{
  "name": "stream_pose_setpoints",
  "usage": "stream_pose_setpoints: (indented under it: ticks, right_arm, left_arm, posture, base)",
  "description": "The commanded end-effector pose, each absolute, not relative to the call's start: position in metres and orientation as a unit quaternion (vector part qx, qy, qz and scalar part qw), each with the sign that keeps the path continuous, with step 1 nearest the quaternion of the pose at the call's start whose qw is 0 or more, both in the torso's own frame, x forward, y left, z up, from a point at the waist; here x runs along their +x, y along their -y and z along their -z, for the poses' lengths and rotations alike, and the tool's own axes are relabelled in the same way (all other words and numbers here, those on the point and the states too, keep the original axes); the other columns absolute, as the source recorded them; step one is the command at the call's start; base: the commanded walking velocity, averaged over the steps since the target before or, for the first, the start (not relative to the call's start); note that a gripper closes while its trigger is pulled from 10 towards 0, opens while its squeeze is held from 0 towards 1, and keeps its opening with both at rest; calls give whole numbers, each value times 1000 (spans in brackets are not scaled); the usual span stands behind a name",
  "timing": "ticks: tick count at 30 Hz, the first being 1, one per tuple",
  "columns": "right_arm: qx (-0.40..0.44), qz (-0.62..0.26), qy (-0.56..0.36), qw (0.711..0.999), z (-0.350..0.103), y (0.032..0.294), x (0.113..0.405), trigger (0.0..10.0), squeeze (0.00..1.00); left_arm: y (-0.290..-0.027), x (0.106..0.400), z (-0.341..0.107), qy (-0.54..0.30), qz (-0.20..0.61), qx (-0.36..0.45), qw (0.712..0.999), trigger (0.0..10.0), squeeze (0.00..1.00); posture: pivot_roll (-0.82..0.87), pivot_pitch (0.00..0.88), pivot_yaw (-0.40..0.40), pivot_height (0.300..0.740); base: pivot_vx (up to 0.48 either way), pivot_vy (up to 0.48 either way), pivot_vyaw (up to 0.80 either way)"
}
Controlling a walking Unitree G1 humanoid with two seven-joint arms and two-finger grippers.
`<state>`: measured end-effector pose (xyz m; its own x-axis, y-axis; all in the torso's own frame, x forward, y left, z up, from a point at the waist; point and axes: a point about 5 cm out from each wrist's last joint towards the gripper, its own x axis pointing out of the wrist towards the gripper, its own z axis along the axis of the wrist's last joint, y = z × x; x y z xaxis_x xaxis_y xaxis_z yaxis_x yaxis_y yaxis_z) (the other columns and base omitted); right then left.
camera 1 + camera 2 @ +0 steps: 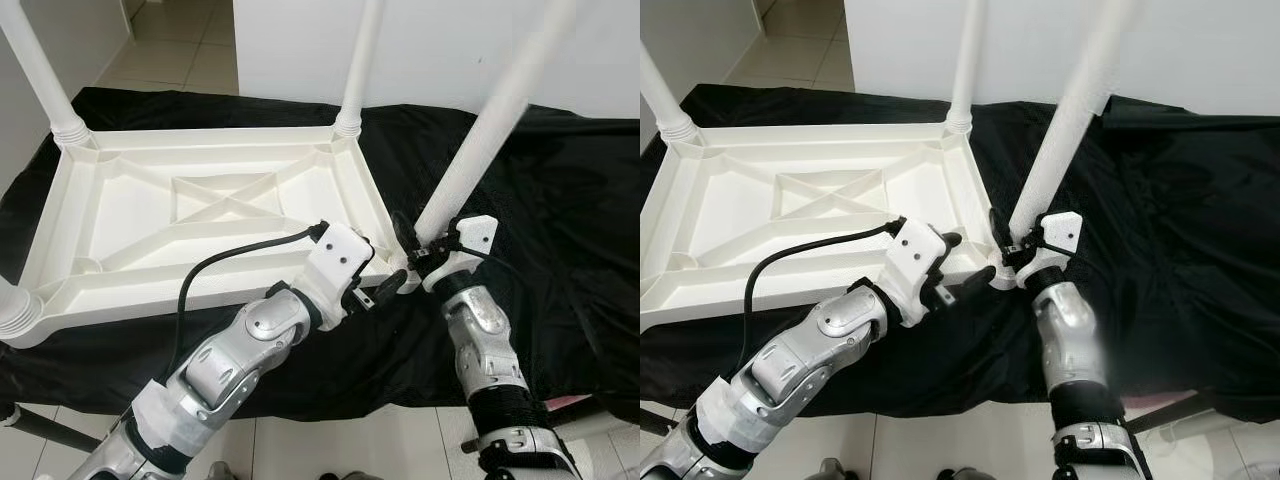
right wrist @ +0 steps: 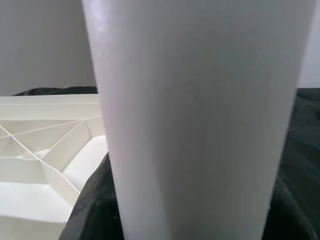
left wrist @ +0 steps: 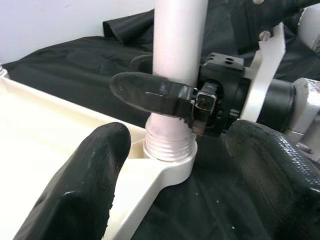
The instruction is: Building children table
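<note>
A white plastic table top [image 1: 200,140] lies upside down on a black cloth [image 1: 560,220]. White legs stand in three of its corners: far left [image 1: 40,70], far right [image 1: 360,60] and near left [image 1: 15,310]. My right gripper [image 1: 415,250] is shut on a fourth leg [image 1: 490,120], which leans to the right. That leg's threaded end [image 3: 170,145] sits in the near right corner socket [image 3: 172,170]. My left gripper [image 1: 378,272] is open beside that corner. Its two black fingers [image 3: 90,175] are spread wide on either side of the socket and hold nothing.
The cloth covers a low platform whose front edge runs just before me, with pale floor tiles [image 1: 350,440] below it. A white wall [image 1: 450,50] stands close behind. More tiled floor [image 1: 180,50] opens at the far left.
</note>
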<state>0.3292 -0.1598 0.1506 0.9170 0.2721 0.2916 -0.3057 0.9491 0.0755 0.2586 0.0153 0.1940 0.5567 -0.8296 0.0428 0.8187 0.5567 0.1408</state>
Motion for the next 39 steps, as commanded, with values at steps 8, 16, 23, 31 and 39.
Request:
stream_pose_setpoints:
  ticks: [8, 16, 23, 31, 39]
  right_arm:
    - [151, -117, 75, 979, -112, 158, 316, 10000, 0]
    - [65, -99, 48, 992, -114, 151, 319, 10000, 0]
    - [93, 43, 16, 995, -112, 121, 309, 10000, 0]
    - [116, 45, 17, 992, -111, 113, 306, 10000, 0]
    - [106, 7, 55, 993, -128, 114, 309, 10000, 310]
  left_arm:
    - [-12, 255, -195, 48, 523, 66, 848, 10000, 0]
    - [-13, 255, -194, 47, 523, 67, 848, 10000, 0]
    - [-10, 255, -193, 48, 523, 69, 848, 10000, 0]
    - [-10, 255, -192, 47, 521, 68, 850, 10000, 0]
    - [-10, 255, -192, 48, 517, 68, 852, 10000, 0]
  posture:
    - [-22, 124, -46, 740]
    - [-24, 123, -48, 740]
    - [-26, 118, -62, 740]
    - [-23, 117, -66, 740]
    - [-18, 113, -73, 740]
  base:
    - [0, 0, 0]
    - [0, 0, 0]
    - [0, 0, 0]
    - [0, 0, 0]
    - [0, 0, 0]
